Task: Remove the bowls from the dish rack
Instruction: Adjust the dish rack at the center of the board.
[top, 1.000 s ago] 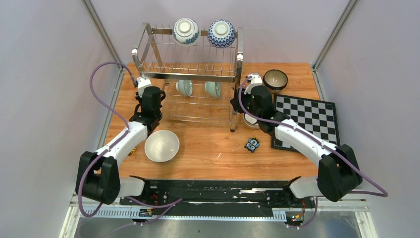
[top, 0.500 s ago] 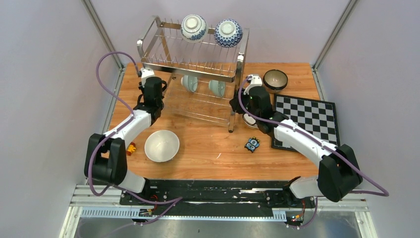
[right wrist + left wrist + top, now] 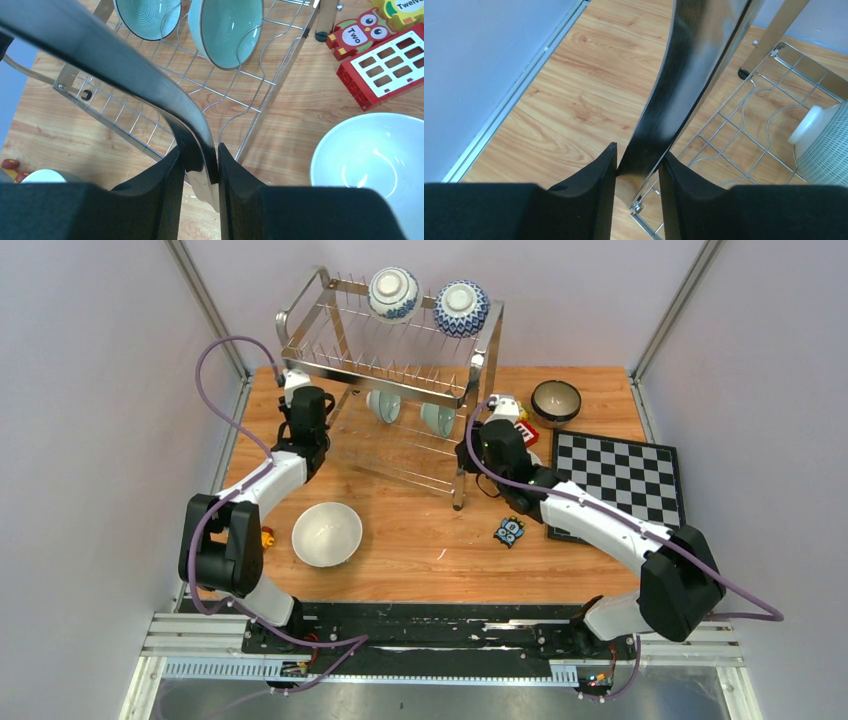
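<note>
The dish rack (image 3: 352,350) stands tilted at the back of the table. My left gripper (image 3: 299,408) is shut on its left post (image 3: 696,70). My right gripper (image 3: 470,447) is shut on its right frame tube (image 3: 125,65). Two blue-and-white bowls (image 3: 393,292) (image 3: 461,306) sit on the top tier. Two celadon bowls (image 3: 383,405) (image 3: 437,418) stand in the lower tier, and the right wrist view shows them too (image 3: 147,17) (image 3: 230,27). A white bowl (image 3: 326,534) and a dark brown bowl (image 3: 556,400) rest on the table. Another white bowl (image 3: 372,160) lies beside the rack's right foot.
A chessboard (image 3: 620,475) lies at the right. Red toy blocks (image 3: 385,65) and an owl block (image 3: 357,32) sit near the rack's right leg. A small toy (image 3: 510,531) lies mid-table, another (image 3: 266,537) by the left arm. The table's left edge rail (image 3: 519,95) runs close to my left gripper.
Both arms have shifted while holding the rack. The rack has gone from standing square to tilted, its top swung right and toward the back, and its right foot slid a little left.
</note>
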{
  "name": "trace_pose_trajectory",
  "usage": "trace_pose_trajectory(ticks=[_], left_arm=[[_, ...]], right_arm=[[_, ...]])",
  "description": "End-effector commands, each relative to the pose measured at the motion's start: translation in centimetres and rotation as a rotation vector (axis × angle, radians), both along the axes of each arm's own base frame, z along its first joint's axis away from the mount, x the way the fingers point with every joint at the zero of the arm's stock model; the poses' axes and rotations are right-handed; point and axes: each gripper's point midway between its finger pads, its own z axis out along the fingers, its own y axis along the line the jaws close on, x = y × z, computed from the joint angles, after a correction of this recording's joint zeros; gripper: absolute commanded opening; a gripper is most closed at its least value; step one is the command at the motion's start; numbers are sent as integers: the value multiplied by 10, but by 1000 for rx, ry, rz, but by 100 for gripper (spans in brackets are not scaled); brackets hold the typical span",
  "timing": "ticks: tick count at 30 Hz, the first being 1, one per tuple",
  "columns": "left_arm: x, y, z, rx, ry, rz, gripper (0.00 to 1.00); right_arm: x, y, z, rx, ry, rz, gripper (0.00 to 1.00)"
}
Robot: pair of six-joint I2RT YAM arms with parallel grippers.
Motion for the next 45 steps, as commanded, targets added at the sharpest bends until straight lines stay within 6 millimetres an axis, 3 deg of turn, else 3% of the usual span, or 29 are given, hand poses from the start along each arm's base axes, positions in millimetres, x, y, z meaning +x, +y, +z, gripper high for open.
trace_pose_trajectory(ticks=[1, 7, 12, 16, 18, 20, 26, 31, 38, 41, 45], left_arm=[[18, -64, 26, -219, -136, -207, 40], [-5, -60, 27, -231, -127, -208, 60], [-29, -54, 31, -221, -122, -206, 70], [-50, -51, 32, -250, -126, -205, 80], [-62, -50, 34, -268, -129, -208, 86], [-75, -52, 34, -291, -125, -222, 98], [-122, -63, 54, -354, -189, -310, 100], [-164, -114, 59, -327, -171, -511, 100], [-216, -210, 70, -318, -297, -877, 100], [-220, -247, 81, -333, -364, -1030, 100], [-198, -284, 74, -247, -358, -1099, 99]], right_arm=[[-45, 62, -34, 112, 200, 150, 3], [-45, 66, -39, 90, 213, 153, 7], [-46, 57, -34, 50, 181, 156, 38], [-47, 49, -27, 31, 164, 149, 56], [-48, 47, -22, 28, 151, 150, 62], [-53, 40, -22, 3, 156, 155, 67], [-72, 20, -6, -50, 109, 204, 79], [-94, -12, 14, -84, 24, 225, 80], [-123, -63, 32, -53, -124, 176, 77], [-133, -74, 26, -25, -165, 176, 77], [-142, -85, 20, 21, -191, 158, 76]])
